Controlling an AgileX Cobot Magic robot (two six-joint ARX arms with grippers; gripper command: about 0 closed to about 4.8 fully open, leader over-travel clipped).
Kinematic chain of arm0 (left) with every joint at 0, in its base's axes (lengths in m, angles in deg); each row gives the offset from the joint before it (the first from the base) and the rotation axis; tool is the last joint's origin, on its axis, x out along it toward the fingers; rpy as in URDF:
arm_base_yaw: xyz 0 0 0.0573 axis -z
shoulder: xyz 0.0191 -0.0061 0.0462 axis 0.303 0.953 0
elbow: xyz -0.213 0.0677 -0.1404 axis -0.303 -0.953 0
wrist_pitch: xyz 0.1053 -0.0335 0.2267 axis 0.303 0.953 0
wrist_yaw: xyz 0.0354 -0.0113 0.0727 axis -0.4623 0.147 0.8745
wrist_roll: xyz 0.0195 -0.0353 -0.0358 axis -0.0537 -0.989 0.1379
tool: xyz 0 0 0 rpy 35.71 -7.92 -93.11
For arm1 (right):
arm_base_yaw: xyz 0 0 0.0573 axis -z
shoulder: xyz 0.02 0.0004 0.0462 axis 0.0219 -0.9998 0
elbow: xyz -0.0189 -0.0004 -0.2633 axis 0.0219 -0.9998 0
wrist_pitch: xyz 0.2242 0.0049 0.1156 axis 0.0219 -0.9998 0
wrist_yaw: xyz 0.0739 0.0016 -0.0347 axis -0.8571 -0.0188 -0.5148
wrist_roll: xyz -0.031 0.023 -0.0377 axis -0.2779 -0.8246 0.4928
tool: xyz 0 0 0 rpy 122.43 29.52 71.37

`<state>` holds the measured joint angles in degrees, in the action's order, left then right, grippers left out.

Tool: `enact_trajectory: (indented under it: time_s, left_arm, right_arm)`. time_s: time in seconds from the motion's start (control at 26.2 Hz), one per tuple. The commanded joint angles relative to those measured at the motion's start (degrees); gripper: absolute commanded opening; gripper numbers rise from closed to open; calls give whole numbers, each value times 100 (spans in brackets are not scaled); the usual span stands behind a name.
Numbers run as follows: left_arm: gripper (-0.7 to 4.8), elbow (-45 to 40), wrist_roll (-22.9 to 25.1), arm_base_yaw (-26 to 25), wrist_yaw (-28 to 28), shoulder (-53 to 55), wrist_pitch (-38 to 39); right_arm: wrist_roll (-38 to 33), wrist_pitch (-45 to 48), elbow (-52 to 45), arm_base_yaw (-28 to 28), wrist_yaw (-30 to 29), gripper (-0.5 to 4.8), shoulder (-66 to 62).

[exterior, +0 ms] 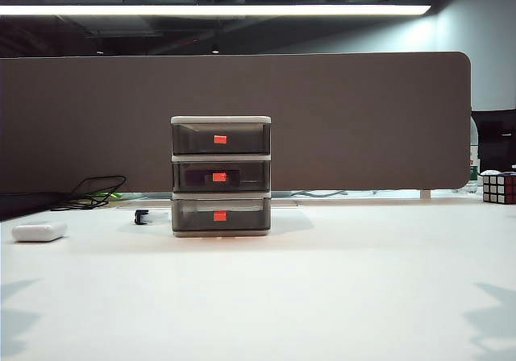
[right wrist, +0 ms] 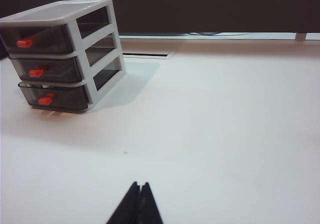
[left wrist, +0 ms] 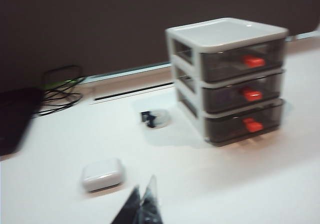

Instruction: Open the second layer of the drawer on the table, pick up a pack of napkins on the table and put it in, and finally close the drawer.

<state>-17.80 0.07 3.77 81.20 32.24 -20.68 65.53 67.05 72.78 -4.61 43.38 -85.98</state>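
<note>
Exterior view, white table (exterior: 322, 296), brown partition (exterior: 363, 119)

No readable text here: the drawer (exterior: 220, 176) shows only plain red-orange handles, and the small white case (exterior: 39, 232) on the bench carries no lettering.

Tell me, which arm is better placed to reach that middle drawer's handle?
Probably the left: the drawer sits left of centre, nearer the left gripper. The right gripper is farther off. Both are shut, well short of the second layer.
</note>
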Motion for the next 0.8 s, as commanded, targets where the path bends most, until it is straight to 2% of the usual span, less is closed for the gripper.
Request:
enact_trajectory:
  time_s: [0.04,0.11,0.27,0.42,0.8]
  left_arm:
    - [-6,7,-240,-656,-743,2,-111]
    - [-6,9,-496,-1552,-1478,2,-111]
    - [-6,9,-780,-2197,-1856,2,-107]
    - [-6,11,-999,-2369,-1934,2,-109]
    - [-5,11,-994,-2363,-1947,2,-103]
  right_arm:
    - [39,87,-35,-2,140,-5,11]
    - [151,120,-37,-2,199,-5,11]
    - [175,125,-37,-7,743,-5,11]
    - [175,162,-37,-7,1303,-5,11]
    - [170,269,-37,-11,1325,-4,11]
